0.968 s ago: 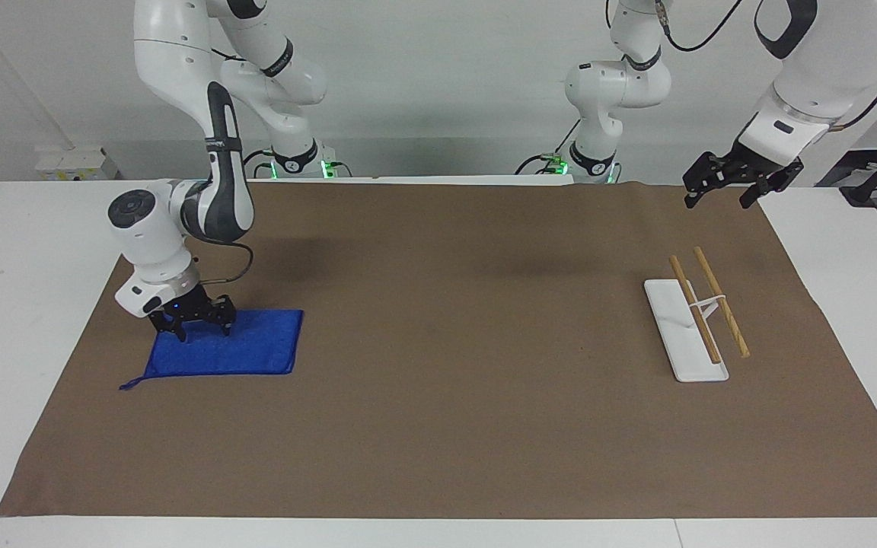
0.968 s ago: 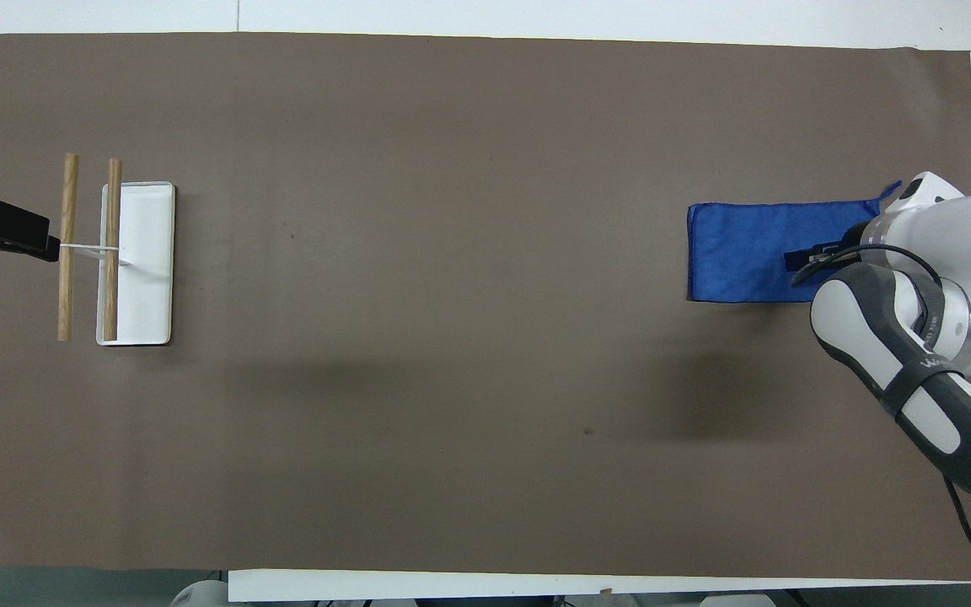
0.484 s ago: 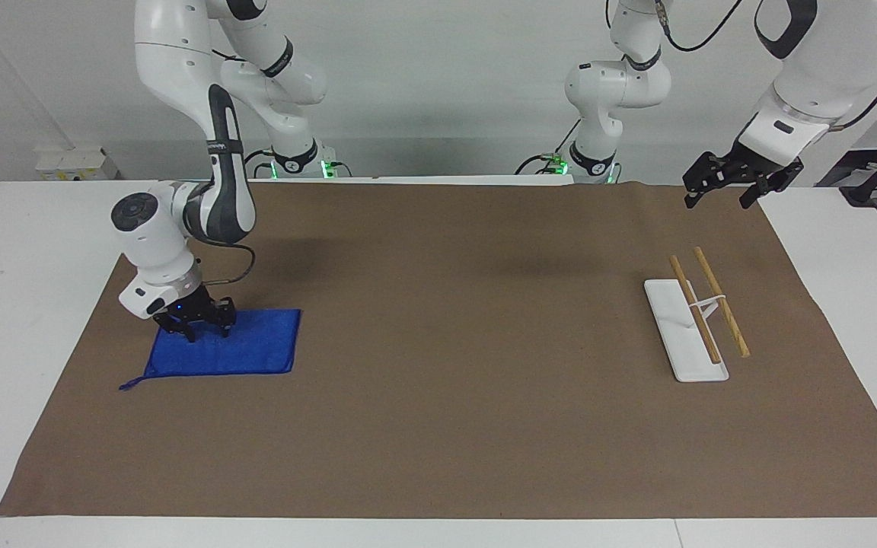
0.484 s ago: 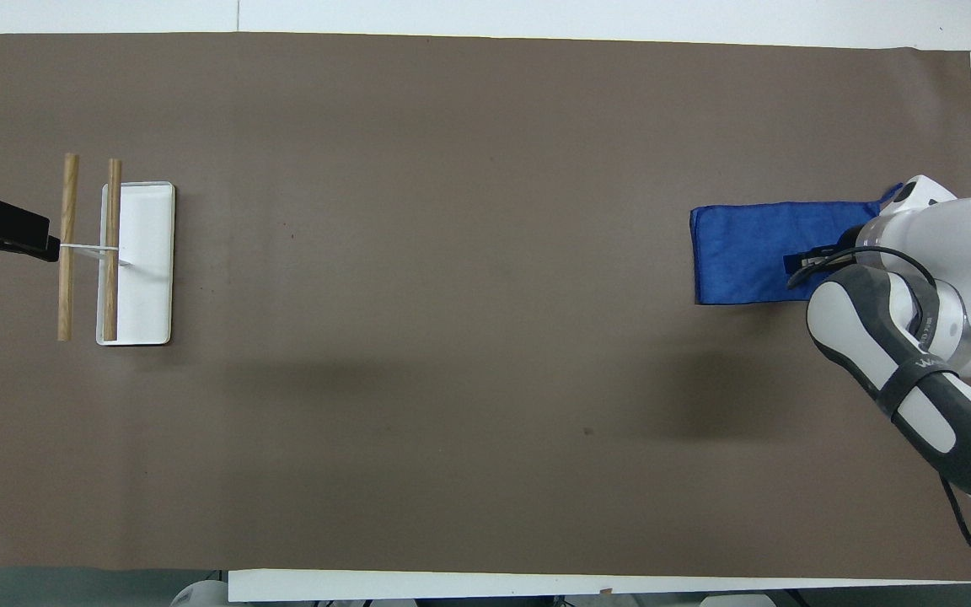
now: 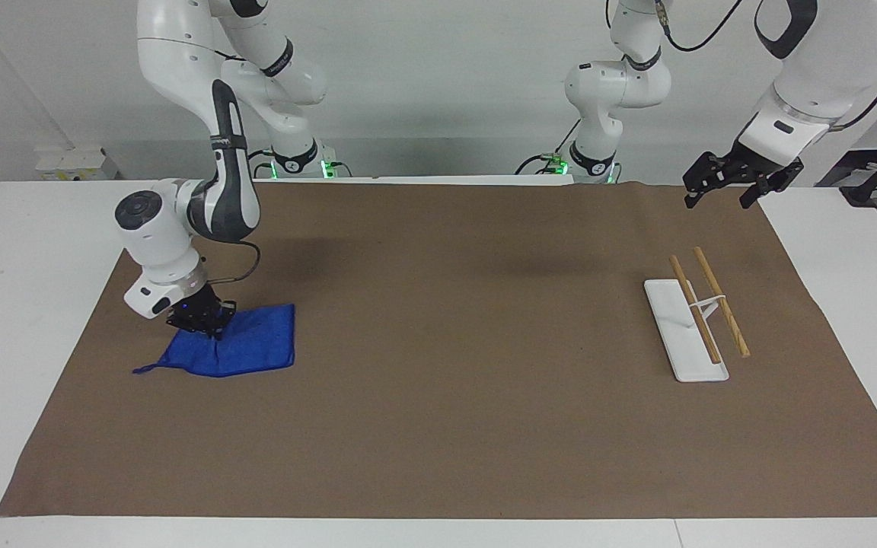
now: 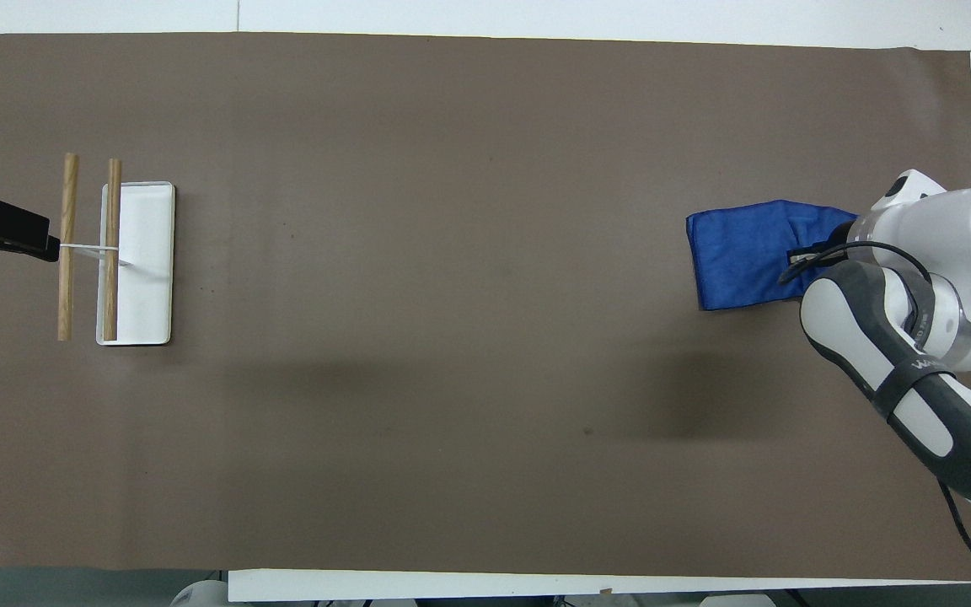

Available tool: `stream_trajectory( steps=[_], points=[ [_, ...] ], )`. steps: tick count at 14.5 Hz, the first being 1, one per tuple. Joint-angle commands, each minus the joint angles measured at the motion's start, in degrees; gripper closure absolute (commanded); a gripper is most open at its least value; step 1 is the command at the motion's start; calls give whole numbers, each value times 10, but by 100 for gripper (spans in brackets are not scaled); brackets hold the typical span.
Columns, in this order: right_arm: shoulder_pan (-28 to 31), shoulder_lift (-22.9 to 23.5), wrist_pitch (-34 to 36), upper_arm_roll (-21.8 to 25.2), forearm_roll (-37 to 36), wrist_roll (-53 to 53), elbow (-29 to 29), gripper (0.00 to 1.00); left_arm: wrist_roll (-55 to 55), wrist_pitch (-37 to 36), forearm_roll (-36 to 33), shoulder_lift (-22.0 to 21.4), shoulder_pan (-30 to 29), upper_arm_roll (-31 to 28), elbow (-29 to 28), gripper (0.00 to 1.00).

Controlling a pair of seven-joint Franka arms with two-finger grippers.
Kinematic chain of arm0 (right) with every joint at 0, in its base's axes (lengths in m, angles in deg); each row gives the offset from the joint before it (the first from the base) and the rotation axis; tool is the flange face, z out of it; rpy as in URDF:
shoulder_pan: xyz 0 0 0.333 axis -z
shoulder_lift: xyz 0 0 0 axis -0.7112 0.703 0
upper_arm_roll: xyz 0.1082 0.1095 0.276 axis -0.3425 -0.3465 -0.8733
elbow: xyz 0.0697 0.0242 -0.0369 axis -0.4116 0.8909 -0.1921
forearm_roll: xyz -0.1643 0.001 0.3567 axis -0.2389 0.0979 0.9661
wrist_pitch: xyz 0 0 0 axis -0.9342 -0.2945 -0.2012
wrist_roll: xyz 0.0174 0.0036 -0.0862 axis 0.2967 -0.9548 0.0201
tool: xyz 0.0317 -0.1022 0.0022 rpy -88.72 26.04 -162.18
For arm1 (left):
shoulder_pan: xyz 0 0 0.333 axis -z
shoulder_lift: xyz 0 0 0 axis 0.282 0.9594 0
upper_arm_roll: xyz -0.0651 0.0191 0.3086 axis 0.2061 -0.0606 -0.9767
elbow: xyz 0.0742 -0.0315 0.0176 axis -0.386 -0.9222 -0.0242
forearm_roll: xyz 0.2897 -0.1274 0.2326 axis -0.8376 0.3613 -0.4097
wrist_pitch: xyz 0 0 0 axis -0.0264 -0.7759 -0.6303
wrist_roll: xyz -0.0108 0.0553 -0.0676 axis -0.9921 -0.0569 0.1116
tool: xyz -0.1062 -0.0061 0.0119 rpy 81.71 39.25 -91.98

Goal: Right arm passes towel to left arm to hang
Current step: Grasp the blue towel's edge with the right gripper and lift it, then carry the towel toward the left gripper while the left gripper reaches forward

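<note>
A blue towel lies on the brown mat at the right arm's end of the table, also in the overhead view. My right gripper is shut on the towel's edge nearest the robots and holds that edge pinched up, so the cloth puckers there. In the overhead view the right arm hides most of this gripper. My left gripper is open and empty, waiting in the air over the mat's edge by the rack.
A towel rack with a white base and two wooden rods stands at the left arm's end of the mat. The brown mat covers most of the white table.
My right gripper closed on the towel's edge. The flat towel bunched up and its loose corner slid inward. The left arm has not moved.
</note>
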Motion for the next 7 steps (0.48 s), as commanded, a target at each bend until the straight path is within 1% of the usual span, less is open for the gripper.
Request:
stream_trajectory(
  steps=[1,4,5,6,7],
  points=[
    [13,-33,114,-53,11,100,-44,100,4,-4,-11,-12,-8,8,-12,0],
    [13,-44,238,-134,11,298,-111,100,-9,-16,-11,-14,-2,9,-12,0],
    [13,-45,260,-167,12,367,-127,100,-51,-21,-9,-20,0,10,-18,0],
    [11,-44,265,-200,12,445,-139,100,-136,-12,-7,-24,1,11,-28,0],
    [10,-41,261,-236,30,528,-150,100,-215,5,-2,-25,1,11,-33,0]
  ],
)
